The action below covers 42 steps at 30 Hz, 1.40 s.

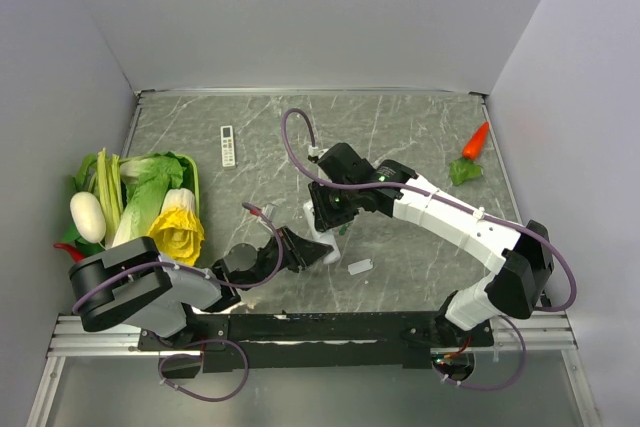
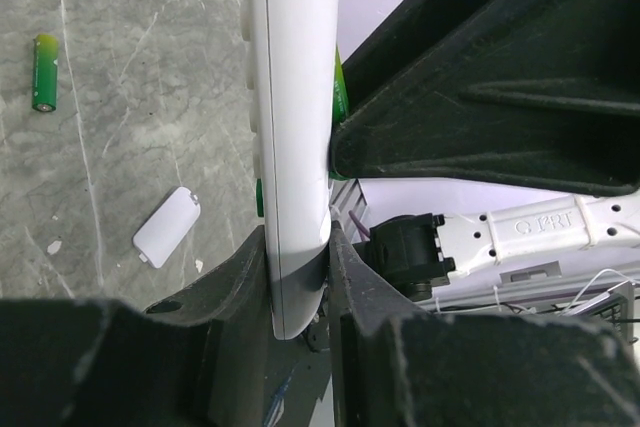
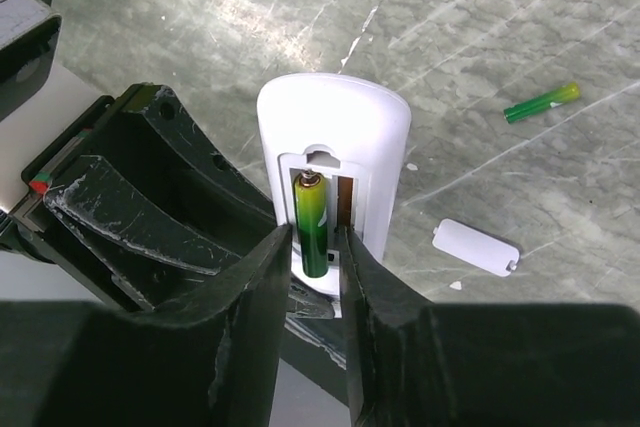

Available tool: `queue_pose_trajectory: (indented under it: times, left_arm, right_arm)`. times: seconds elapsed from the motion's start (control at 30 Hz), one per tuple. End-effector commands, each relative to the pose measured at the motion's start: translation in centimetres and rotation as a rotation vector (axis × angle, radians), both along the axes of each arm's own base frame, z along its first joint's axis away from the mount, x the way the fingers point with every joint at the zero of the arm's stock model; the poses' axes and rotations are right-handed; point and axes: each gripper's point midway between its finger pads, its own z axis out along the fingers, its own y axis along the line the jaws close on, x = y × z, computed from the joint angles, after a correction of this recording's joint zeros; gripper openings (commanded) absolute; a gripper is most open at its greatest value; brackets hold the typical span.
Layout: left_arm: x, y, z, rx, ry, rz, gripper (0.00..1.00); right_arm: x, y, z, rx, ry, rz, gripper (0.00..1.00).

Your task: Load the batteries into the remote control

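Note:
My left gripper [image 1: 303, 253] [image 2: 298, 247] is shut on the lower end of the white remote control [image 2: 290, 97] [image 3: 335, 117] [image 1: 322, 247] and holds it with the open battery bay facing my right gripper. My right gripper [image 1: 335, 222] [image 3: 312, 237] is at the bay, open around a green battery [image 3: 310, 217] that lies in the left slot with its tip at the far contact. The right slot is empty. The second green battery [image 3: 541, 104] [image 2: 45, 72] lies loose on the table. The white back cover [image 3: 476, 247] [image 2: 167, 227] [image 1: 360, 267] lies beside the remote.
A slim white remote with a dark screen [image 1: 228, 145] lies at the back left. Toy vegetables [image 1: 140, 207] are piled at the left edge. A toy carrot [image 1: 476, 140] and a green leaf piece [image 1: 463, 172] lie at the back right. Grey walls enclose the table.

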Motion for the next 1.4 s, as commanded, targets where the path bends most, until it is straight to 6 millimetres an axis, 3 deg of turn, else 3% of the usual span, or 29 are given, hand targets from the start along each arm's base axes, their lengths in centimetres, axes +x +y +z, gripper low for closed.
queue_pose_trajectory:
  times: [0.0, 0.23, 0.53, 0.73, 0.87, 1.0, 1.37]
  left_arm:
    - [-1.1, 1.4, 11.0, -0.402, -0.179, -0.01, 0.02]
    - [-1.1, 2.0, 11.2, -0.469, -0.133, -0.008, 0.02]
    - [-1.4, 2.4, 11.7, -0.505, -0.141, -0.015, 0.02]
    - [-1.8, 3.2, 12.6, -0.525, -0.151, -0.017, 0.02]
    - [-2.2, 3.5, 13.2, -0.547, -0.139, -0.031, 0.02]
    - [-2.7, 3.8, 14.0, -0.578, -0.134, -0.055, 0.02]
    - [-3.6, 4.1, 15.5, -0.593, -0.148, -0.093, 0.02]
  right_arm:
    - [0.1, 0.3, 2.0, 0.045, -0.04, 0.003, 0.37]
    - [-0.1, 0.6, 4.5, 0.1, -0.084, 0.025, 0.48]
    - [0.2, -0.1, 6.6, 0.113, -0.166, 0.04, 0.52]
    - [-0.3, 0.2, 8.8, 0.207, -0.373, 0.257, 0.52]
    - [-1.8, 0.1, 10.6, 0.282, -0.522, 0.437, 0.52]
    - [-2.5, -0.2, 11.0, 0.287, -0.657, 0.585, 0.52]
    - [-4.3, 0.0, 8.7, 0.272, -0.98, 1.025, 0.56]
